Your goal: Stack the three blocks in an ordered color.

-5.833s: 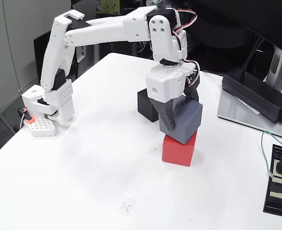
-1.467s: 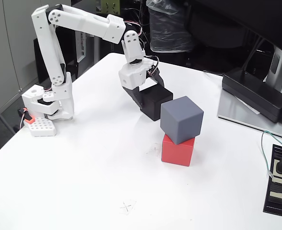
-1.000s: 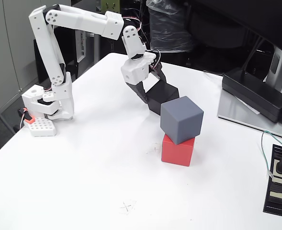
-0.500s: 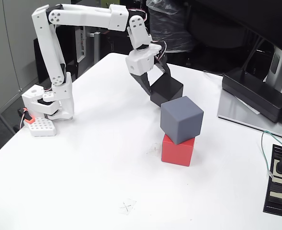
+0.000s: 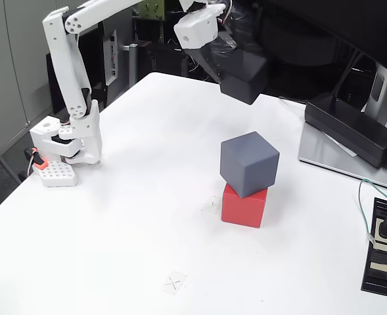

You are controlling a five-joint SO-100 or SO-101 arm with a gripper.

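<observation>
In the fixed view the red block [image 5: 244,206] rests on the white table [image 5: 114,216], right of centre. The slate grey block [image 5: 249,163] sits on top of it, turned a little so its corners overhang. High above the table's far side, my gripper [image 5: 227,65] is shut on the black block [image 5: 244,77], which hangs in the air up and slightly left of the two-block stack. The dark fingers [image 5: 211,60] clamp the block's left side; motion blurs them.
The arm's white base [image 5: 68,141] stands at the table's left edge with a small white and orange part [image 5: 52,172] beside it. A flat black power brick [image 5: 351,128] lies at the right. A black power strip [image 5: 382,244] with a cable sits at the far right.
The gripper has lifted the black block off the table, rising and shifting right over the last second and a half. The grey block stays on the red one, released earlier.
</observation>
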